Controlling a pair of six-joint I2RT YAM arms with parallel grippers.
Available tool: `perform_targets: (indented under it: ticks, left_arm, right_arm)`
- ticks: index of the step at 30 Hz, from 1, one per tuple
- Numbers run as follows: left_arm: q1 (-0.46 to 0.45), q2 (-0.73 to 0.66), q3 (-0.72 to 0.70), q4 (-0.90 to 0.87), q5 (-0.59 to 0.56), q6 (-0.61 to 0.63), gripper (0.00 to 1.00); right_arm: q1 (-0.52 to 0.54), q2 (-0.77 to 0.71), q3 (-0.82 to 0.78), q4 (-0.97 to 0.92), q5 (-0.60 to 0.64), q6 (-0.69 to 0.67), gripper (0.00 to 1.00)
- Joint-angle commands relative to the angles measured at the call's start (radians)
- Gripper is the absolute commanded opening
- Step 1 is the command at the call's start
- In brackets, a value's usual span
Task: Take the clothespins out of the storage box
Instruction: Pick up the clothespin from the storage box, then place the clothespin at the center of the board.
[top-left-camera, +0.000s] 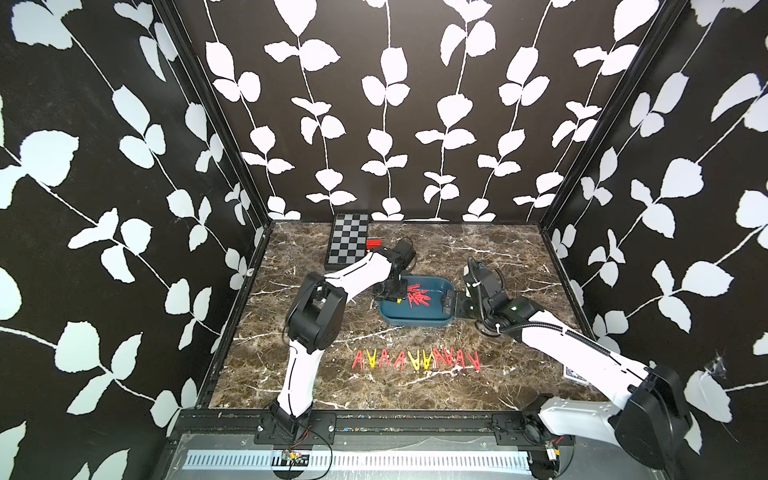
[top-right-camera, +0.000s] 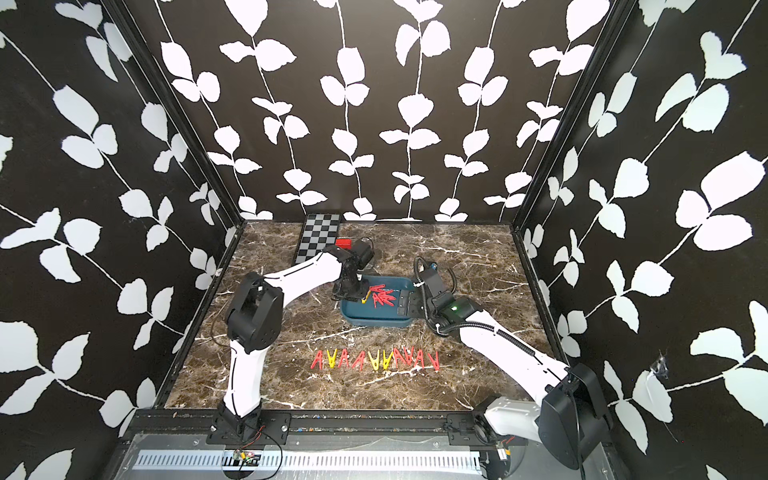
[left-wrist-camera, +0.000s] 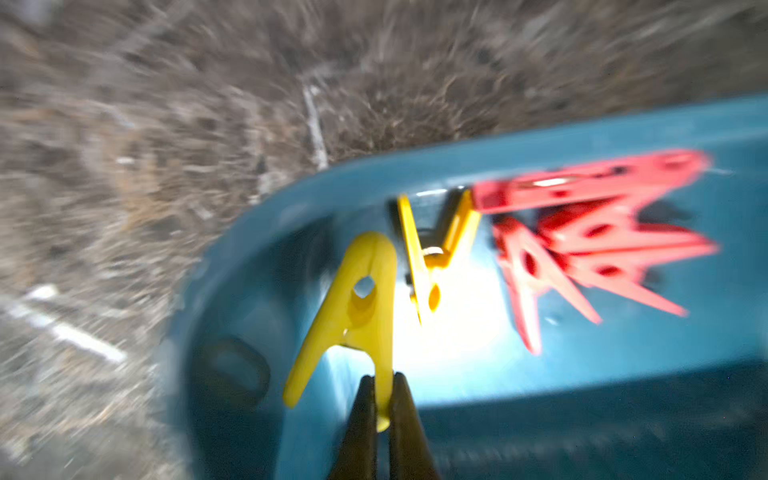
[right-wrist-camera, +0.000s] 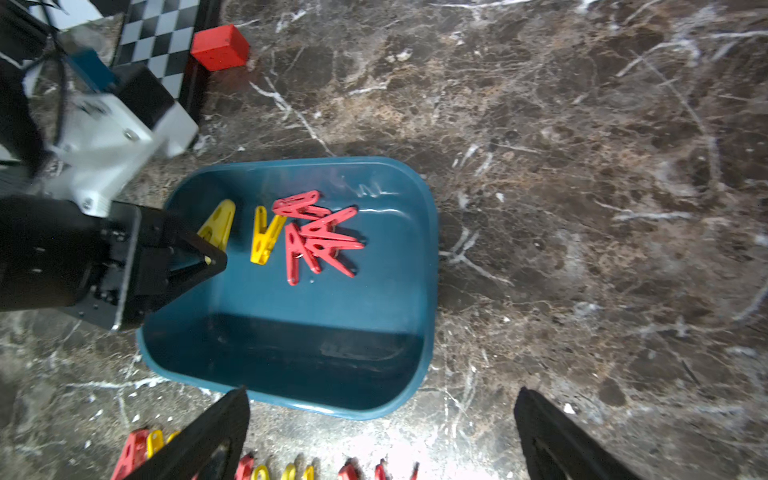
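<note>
Since the left gripper is clamped on one leg tip of a yellow pin, we treat that pin as the load for the coming move. Its long axis runs straight out from the fingertips, with the head pointing away from the gripper. The other leg splays free to one side. The hold is therefore thin and off-centre, and we judge that the pin could pivot in it.

In the right wrist view, the held pin lies inside the box, at the end nearest the left arm and close to that end wall. We cannot tell whether its head touches the box floor.

A second yellow pin lies on its side just beside the held one. A heap of red pins abuts that second pin, farther from the left gripper.

In a top view, the row of pins already removed stands on the table. It lies between the box and the arm bases, well apart from the box. We judge that the load must first clear the box wall and then travel toward the bases.

The right gripper sits by the rim at the opposite end of the box, jaws spread wide and empty. The left arm is the nearer one to every pin in the box.
</note>
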Motion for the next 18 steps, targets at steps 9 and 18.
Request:
perform_targets:
  ticks: [9, 18]
  left_arm:
    - [-0.003, -0.315, -0.181, -0.054, -0.057, -0.09, 0.01]
    - [-0.002, -0.519, -0.439, -0.036, -0.095, -0.144, 0.01]
  right_arm:
    - [0.058, 0.063, 0.067, 0.123, -0.099, -0.035, 0.99]
    - [0.135, 0.141, 0.118, 0.185, -0.137, -0.051, 0.99]
